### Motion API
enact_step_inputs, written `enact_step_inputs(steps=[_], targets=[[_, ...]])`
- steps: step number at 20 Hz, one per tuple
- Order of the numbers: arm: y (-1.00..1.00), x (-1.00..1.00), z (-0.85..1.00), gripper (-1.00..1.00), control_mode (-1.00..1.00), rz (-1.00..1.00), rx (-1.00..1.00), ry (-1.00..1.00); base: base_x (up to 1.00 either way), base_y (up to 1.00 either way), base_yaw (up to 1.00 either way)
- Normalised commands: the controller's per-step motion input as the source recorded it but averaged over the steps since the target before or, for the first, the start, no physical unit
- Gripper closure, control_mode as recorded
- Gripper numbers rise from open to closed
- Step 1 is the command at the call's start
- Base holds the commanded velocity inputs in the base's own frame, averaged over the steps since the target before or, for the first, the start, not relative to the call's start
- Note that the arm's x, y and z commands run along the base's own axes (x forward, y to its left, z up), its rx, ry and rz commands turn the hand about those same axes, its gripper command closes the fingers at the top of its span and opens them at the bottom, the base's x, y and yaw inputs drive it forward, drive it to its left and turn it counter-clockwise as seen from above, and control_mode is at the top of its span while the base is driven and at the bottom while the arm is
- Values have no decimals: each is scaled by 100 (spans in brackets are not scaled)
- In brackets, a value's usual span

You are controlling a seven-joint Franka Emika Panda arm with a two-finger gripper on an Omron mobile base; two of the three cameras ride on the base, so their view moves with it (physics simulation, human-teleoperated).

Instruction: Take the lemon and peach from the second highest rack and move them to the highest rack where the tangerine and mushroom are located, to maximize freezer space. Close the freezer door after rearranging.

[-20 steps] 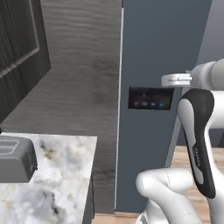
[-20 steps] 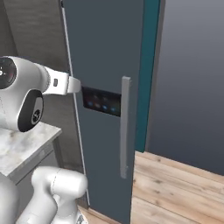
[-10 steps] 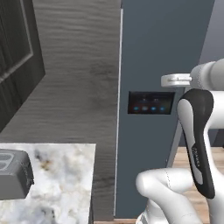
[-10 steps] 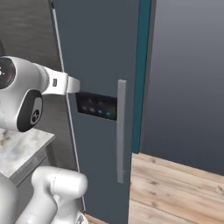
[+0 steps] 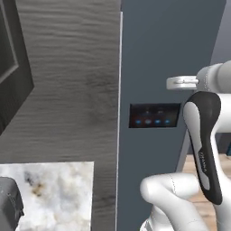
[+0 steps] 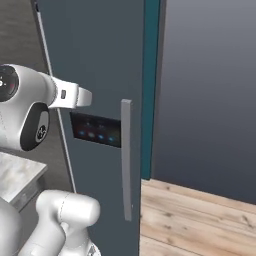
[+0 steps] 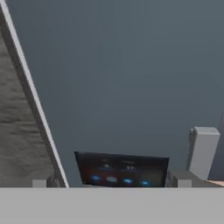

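Two risks, as I judge them: the arm fouling the closed freezer door (image 6: pixel 100 65) before I have a grip on its handle (image 6: pixel 126 160), and a pull taken off-centre so the fingers slip from the bar.
Wood panel (image 5: pixel 67 81): far left, dark grey with a rough grain, flat and matte; I would not let the elbow swing that way.
Counter (image 5: pixel 49 194): low on the left, pale speckled stone with a hard square edge, and a dark rounded appliance (image 5: pixel 9 210) at its corner, a snag if the base drifts.
Door seam (image 5: pixel 120 113): thin pale strip between wood and freezer.
Freezer door: smooth slate-blue slab, shut, so the lemon and peach and both racks are hidden behind it.
Control panel (image 7: pixel 121 168): glossy black rectangle with small blue lights, set flush; I should not press it by accident.
Handle: upright grey bar, square-edged, right of the panel, standing proud of the door.
Gripper (image 7: pixel 109 183): two pale finger tips set wide, one either side of the panel, nothing between them.
Floor (image 6: pixel 200 220): pale wood planks, far right.
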Motion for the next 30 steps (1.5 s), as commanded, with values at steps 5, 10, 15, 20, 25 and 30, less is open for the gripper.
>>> enact_step_inputs(steps=[5,10,15,20,25,30], targets=[[0,0,0,-100,100,0,0,0,44,9,-11],[0,0,0,-100,100,0,0,0,42,9,-9],[0,0,0,-100,100,0,0,0,39,10,-8],[0,0,0,-100,100,0,0,0,36,10,-5],[0,0,0,-100,100,0,0,0,39,12,-5],[0,0,0,-100,100,0,0,0,29,8,-2]])
